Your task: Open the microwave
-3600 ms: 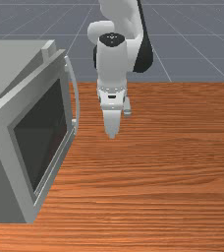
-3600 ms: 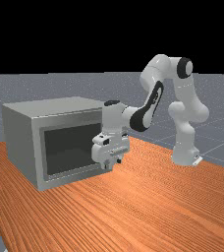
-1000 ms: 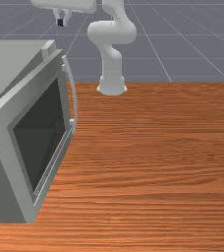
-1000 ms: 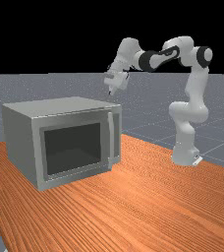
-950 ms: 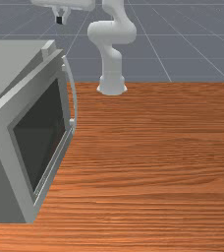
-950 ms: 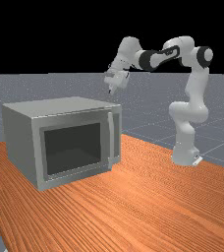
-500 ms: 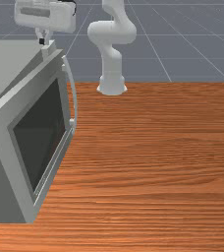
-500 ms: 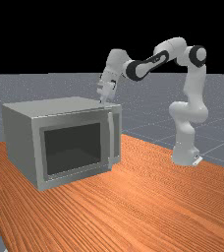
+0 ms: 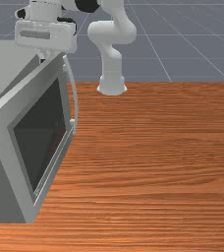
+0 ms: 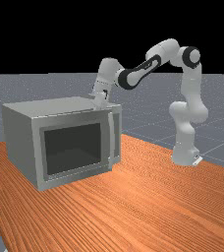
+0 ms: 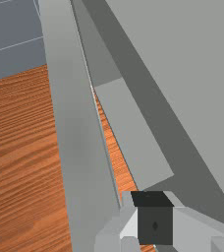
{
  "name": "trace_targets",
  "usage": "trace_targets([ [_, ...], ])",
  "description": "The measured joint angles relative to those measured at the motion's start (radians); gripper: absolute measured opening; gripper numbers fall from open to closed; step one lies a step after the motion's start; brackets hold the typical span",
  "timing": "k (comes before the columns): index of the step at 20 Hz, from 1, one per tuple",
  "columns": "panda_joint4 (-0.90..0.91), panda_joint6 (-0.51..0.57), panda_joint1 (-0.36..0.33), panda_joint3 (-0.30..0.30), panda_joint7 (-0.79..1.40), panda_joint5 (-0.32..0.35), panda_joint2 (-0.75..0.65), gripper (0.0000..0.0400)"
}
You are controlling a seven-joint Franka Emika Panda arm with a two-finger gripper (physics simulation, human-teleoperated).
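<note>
The microwave stands at the front view's left, its door slightly ajar. The gripper is at the gap behind the door's top edge, its fingers seemingly pressed together

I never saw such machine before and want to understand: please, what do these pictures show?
The machine is a single robot arm, ending in a gripping hand. The front view faces the arm from across the table; the far view is taken from farther off; the wrist view looks down from the hand itself. On the table stands a big grey microwave. Its door is slightly open, with a gap behind it, and the hand is at that gap, near the door's top edge. I see nothing held. The job is to open the microwave.
</note>
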Motion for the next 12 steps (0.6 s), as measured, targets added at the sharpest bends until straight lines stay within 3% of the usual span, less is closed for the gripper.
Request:
trace_targets([
  [4,0.024,-0.003,-0.030,0.121,0.030,0.069,0.023,0.0000],
  [8,0.169,-0.052,0.024,0.237,0.116,0.039,0.140,0.0000],
  [12,0.504,-0.212,0.105,0.289,0.198,-0.015,0.376,0.0000],
])
